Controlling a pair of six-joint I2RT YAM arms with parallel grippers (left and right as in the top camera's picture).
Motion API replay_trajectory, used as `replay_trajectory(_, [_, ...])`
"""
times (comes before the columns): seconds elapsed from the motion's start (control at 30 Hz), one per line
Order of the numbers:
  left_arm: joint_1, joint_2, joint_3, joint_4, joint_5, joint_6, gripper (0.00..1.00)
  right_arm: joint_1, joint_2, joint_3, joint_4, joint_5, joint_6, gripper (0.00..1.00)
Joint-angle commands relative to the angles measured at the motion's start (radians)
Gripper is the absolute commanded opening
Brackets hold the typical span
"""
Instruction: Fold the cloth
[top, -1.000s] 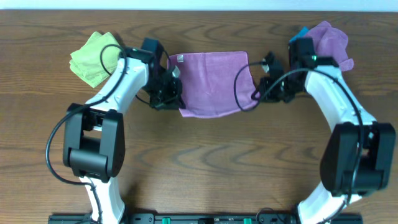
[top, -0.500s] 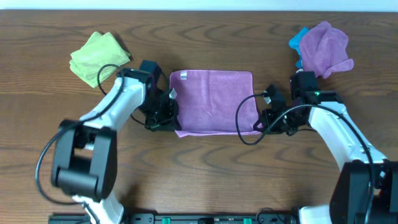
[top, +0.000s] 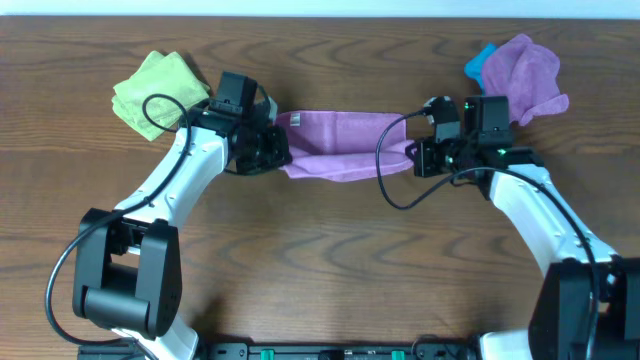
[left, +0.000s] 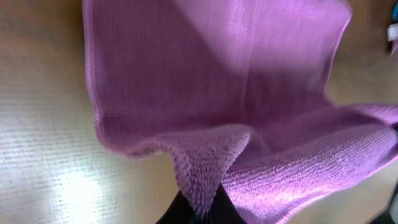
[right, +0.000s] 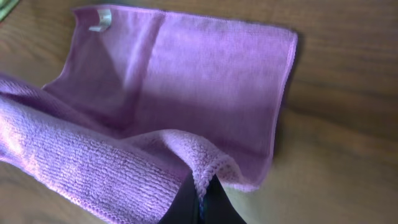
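The lilac-purple cloth (top: 345, 145) hangs stretched between my two grippers above the table's far middle, its near edge lifted and carried toward the far edge. A small white tag (right: 99, 18) shows at its far left corner. My left gripper (top: 272, 150) is shut on the cloth's near left corner (left: 202, 180). My right gripper (top: 420, 155) is shut on the near right corner (right: 202, 171). The far half of the cloth (right: 186, 74) lies flat on the table.
A light-green folded cloth (top: 155, 92) lies at the far left. A purple cloth bunched with a blue one (top: 520, 75) lies at the far right, just behind my right arm. The wooden table (top: 320, 270) spreads toward the front.
Both grippers have lifted the cloth's near corners and moved them toward the far edge. The cloth, its near edge already held up half a second ago, now folds over itself.
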Motion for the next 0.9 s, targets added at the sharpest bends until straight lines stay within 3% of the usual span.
replay_trajectory(0.0, [0.006, 0.022, -0.001, 0.063, -0.062, -0.045, 0.06, 0.033, 0.055, 0.003, 0.058, 0.066, 0.029, 0.01])
replay_trajectory(0.43, [0.04, 0.136, 0.0, 0.377, -0.195, -0.094, 0.06, 0.048, 0.206, 0.05, 0.293, 0.157, 0.069, 0.01])
replay_trajectory(0.87, [0.047, 0.229, 0.003, 0.533, -0.192, -0.154, 0.06, 0.048, 0.296, 0.117, 0.299, 0.204, 0.073, 0.01])
